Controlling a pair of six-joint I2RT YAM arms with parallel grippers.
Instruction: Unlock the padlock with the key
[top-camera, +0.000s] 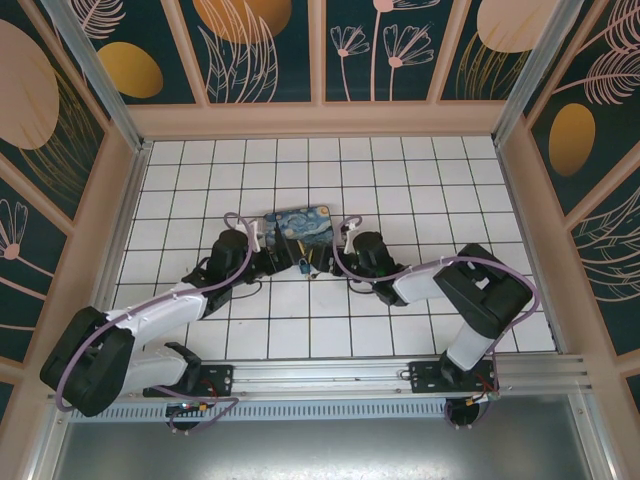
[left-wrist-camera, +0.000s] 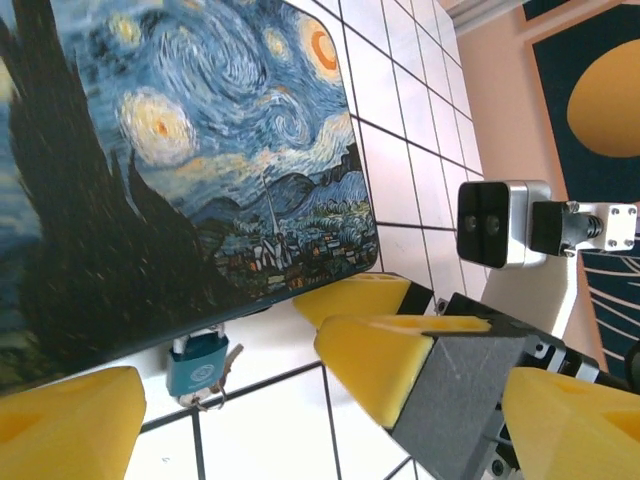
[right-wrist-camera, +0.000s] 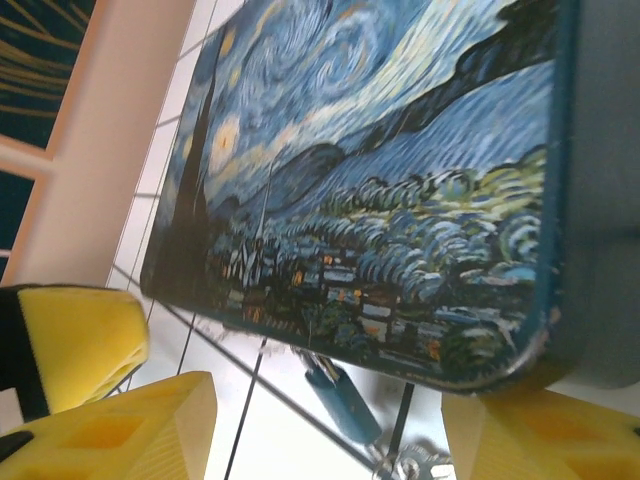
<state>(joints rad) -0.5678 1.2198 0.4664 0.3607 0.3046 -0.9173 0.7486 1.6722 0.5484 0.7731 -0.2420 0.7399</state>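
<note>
The small teal padlock (left-wrist-camera: 198, 362) lies on the white tiles at the near edge of the Starry Night box (left-wrist-camera: 180, 150), its shackle tucked under that edge. The silvery key (left-wrist-camera: 231, 356) lies against the padlock's side, on a ring at the lock's base. In the right wrist view the padlock (right-wrist-camera: 345, 400) is just ahead of the gap between my right gripper's (right-wrist-camera: 330, 440) yellow fingers, which are open and empty. My left gripper (left-wrist-camera: 320, 430) is also open, with the padlock near its left finger (left-wrist-camera: 60, 425). From above, both grippers (top-camera: 278, 262) (top-camera: 322, 260) flank the padlock (top-camera: 301, 265).
The painted box (top-camera: 297, 228) stands just beyond both grippers on the tiled floor (top-camera: 420, 190). The right gripper's fingers (left-wrist-camera: 385, 365) reach into the left wrist view, close to the left gripper. Patterned walls (top-camera: 320, 60) enclose the floor.
</note>
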